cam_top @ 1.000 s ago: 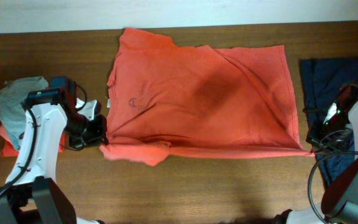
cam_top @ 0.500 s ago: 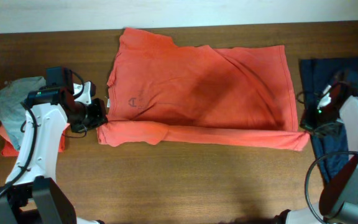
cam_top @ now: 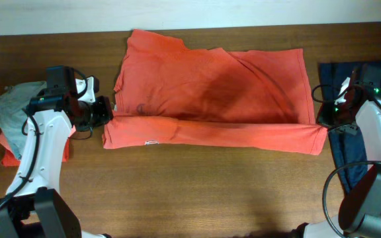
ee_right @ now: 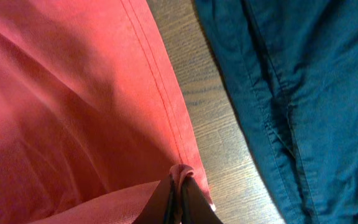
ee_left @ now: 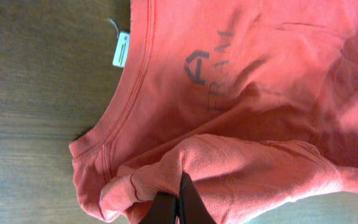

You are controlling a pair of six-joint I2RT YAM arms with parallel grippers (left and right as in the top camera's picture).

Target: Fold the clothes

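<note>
— Left claw (ee_left: 178, 210) is clamped right down on a bunched bit of the orange-red T-shirt (cam_top: 210, 86), at the collar end of the turned-over strip (cam_top: 210, 132). Right claw (ee_right: 180, 194) is pinched closed too, on the hem corner at the other end.

— Where's the shirt sitting?

— Spread across the middle of the counter (cam_top: 177, 198), with faint lettering (ee_left: 207, 74) near the collar. Its near edge is doubled over the body as a long band between my two claws. A navy garment (ee_right: 291, 93) lies just beside the right claw. A grey piece (cam_top: 12, 102) and a salmon piece (cam_top: 8, 151) are heaped by the left arm.

— What worries you?

— An uneven fold, mostly. The band looks lumpier on the left, where the sleeve seems bundled in. If I lay it down like that, I reckon the crease comes out crooked. If one claw travels further than the other, the cloth between them will skew or sag.

— And the right side?

— It's a thin grip, just the tip of the hem. A sideways tug could pull it free, and the corner would flop back. It's also close enough to the navy cloth that a low sweep might drag that along.
</note>
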